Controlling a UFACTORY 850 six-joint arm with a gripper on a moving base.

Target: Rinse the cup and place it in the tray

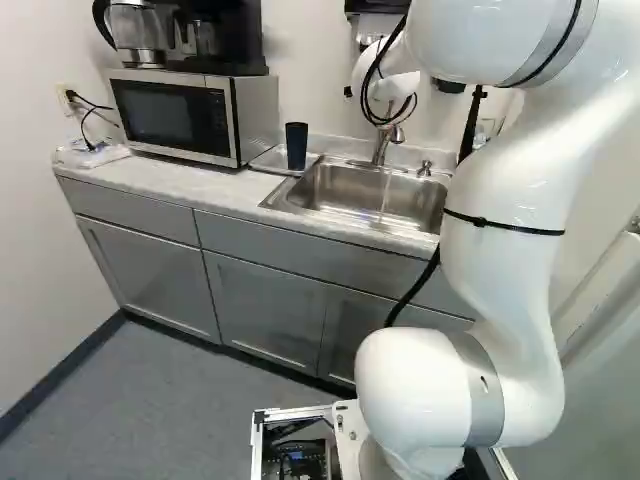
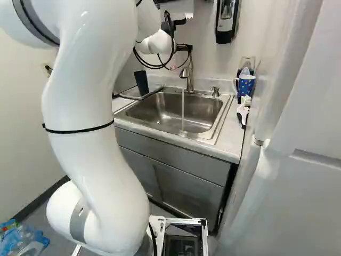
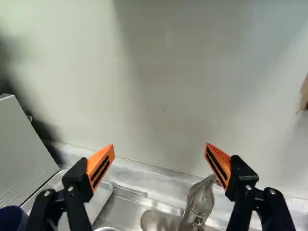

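Sink [image 2: 205, 111], centre of right base view: metal, satin
Faucet [image 2: 189, 74]: metal, glossy
Tray [image 1: 267, 163]: metal, smooth
Cup [image 1: 296, 147]: matt, plastic-looking
Counter [image 1: 190, 180]: smooth, low sheen
Cabinets [image 1: 262, 310]: smooth, matt
Floor [image 1: 130, 400]: matt

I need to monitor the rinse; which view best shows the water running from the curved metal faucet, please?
The right base view: the thin clear stream is unblocked from faucet to steel sink. The left base view shows it faintly; the wrist view shows the faucet but no stream.

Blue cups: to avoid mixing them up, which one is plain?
The dark-blue tapered cup near the silver microwave is plain; the handled blue mug has pale dots.
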